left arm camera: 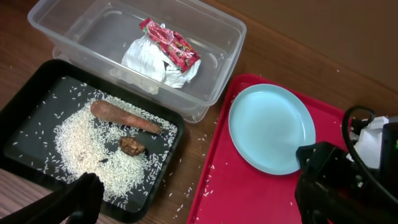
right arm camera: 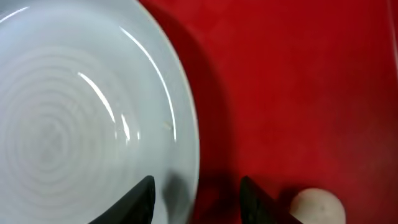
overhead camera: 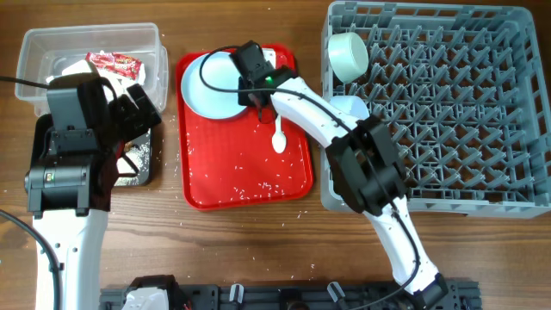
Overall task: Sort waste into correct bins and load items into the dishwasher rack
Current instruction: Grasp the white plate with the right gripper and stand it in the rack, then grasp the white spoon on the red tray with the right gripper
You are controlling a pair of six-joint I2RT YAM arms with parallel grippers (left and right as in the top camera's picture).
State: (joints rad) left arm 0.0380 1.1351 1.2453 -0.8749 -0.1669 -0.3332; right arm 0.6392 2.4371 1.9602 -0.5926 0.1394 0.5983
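A pale blue plate (overhead camera: 209, 83) lies at the back of a flat red tray (overhead camera: 245, 185), with a white spoon (overhead camera: 280, 139) beside it. My right gripper (overhead camera: 252, 89) is open, its fingers (right arm camera: 198, 196) straddling the plate's right rim (right arm camera: 180, 124), and the spoon's handle end is just to the right. My left gripper (overhead camera: 138, 108) hangs open and empty (left arm camera: 199, 202) above the bins. The clear tub (left arm camera: 217, 43) holds the napkin (left arm camera: 149, 59) and red wrapper (left arm camera: 171, 43). The black tray (left arm camera: 25, 99) holds rice (left arm camera: 81, 146), the sausage stick (left arm camera: 124, 117) and the brown lump (left arm camera: 132, 145). The yellow cup is out of view.
The grey dishwasher rack (overhead camera: 448, 112) fills the right side, with a pale blue bowl (overhead camera: 348, 54) on its side at its left edge and another pale shape (overhead camera: 349, 105) below it. Loose rice grains (overhead camera: 250, 185) dot the red tray and the table beside it.
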